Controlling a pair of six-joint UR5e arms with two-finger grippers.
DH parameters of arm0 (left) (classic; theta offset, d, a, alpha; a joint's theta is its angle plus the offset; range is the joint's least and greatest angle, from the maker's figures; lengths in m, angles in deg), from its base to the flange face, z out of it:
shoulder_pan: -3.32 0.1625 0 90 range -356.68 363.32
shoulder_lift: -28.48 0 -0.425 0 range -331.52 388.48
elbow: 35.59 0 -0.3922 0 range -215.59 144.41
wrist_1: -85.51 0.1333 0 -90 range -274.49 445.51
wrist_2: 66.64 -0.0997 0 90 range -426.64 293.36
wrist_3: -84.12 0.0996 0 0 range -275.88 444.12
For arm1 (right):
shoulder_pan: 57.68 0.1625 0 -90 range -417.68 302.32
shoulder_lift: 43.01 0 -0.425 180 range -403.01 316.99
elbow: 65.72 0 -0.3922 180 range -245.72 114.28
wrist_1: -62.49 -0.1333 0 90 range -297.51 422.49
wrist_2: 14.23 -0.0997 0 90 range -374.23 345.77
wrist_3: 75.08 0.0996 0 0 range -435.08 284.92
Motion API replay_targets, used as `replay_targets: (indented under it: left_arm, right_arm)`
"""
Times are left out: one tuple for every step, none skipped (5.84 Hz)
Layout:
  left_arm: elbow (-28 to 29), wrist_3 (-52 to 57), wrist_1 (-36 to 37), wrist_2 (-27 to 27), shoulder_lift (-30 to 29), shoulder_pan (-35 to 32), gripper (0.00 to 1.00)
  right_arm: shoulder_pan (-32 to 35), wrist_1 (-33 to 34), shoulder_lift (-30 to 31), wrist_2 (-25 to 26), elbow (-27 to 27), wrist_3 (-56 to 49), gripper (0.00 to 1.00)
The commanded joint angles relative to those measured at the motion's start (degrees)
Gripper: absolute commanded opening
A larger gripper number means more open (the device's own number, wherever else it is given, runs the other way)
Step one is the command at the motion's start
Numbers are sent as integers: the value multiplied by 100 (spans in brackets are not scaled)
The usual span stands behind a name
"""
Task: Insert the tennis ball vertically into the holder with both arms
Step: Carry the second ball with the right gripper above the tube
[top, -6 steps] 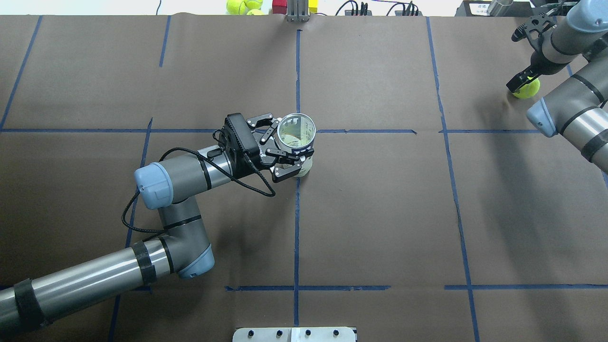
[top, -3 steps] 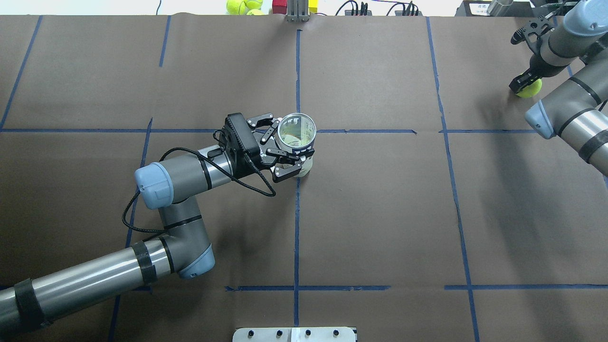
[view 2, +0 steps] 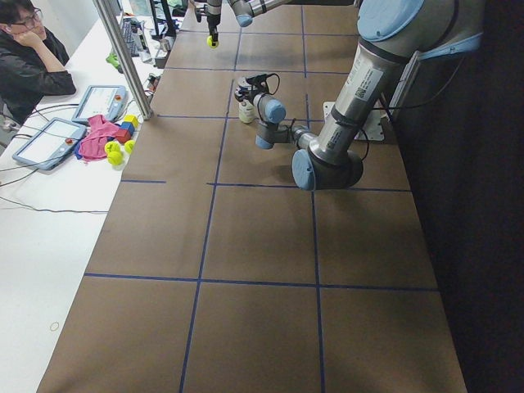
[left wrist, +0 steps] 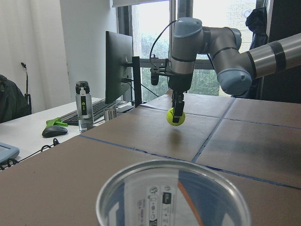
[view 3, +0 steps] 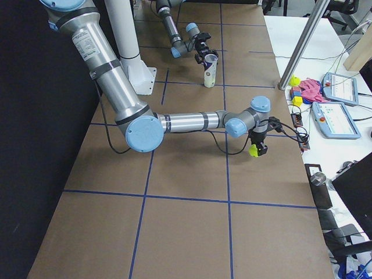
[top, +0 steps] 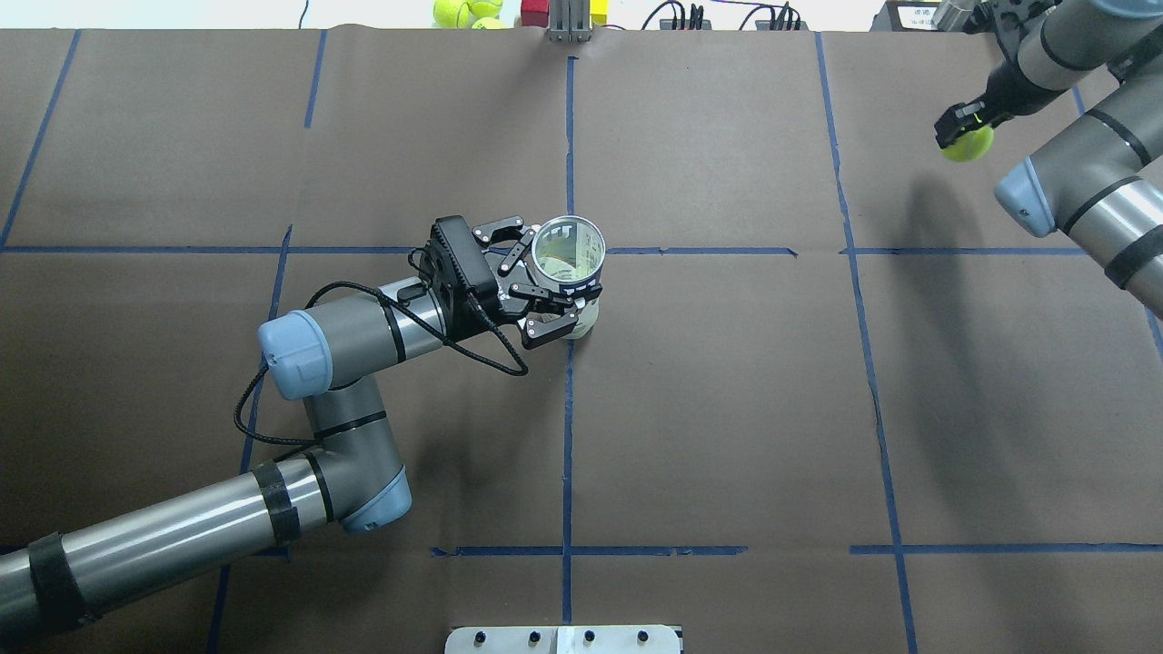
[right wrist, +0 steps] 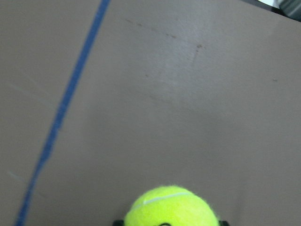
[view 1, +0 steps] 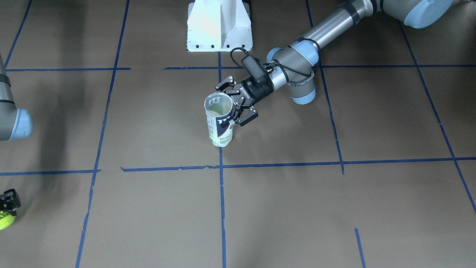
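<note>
The holder, a clear tube with a white and navy label, stands upright at the table's middle, open end up; it also shows in the front view and the left wrist view. My left gripper is shut on the holder's side. My right gripper is shut on a yellow-green tennis ball and holds it above the table at the far right, well away from the holder. The ball also shows in the left wrist view, the right wrist view and the right side view.
Spare tennis balls, coloured blocks and a metal post sit at the far edge. The white pedestal base stands at the robot's side. An operator sits by tablets beyond the table.
My right gripper has lifted the tennis ball off the table and carried it up and toward the centre. The left arm and the holder have not moved.
</note>
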Motion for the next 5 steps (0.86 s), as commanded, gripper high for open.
replay_targets:
  left_arm:
    - [0,0,0,0,3,0,77]
    - [0,0,0,0,3,8,77]
    - [0,0,0,0,3,9,77]
    - [0,0,0,0,3,9,77]
    - [0,0,0,0,3,0,77]
  right_arm:
    - [-88,850,11,-408,1586,1717,2]
    - [-376,1848,-33,-400,2560,2214,2]
    - [-701,2771,-68,-357,3501,2758,1]
    - [-1104,3624,-582,-165,3998,3573,1]
    - [-1709,4390,-1222,394,4194,4295,1]
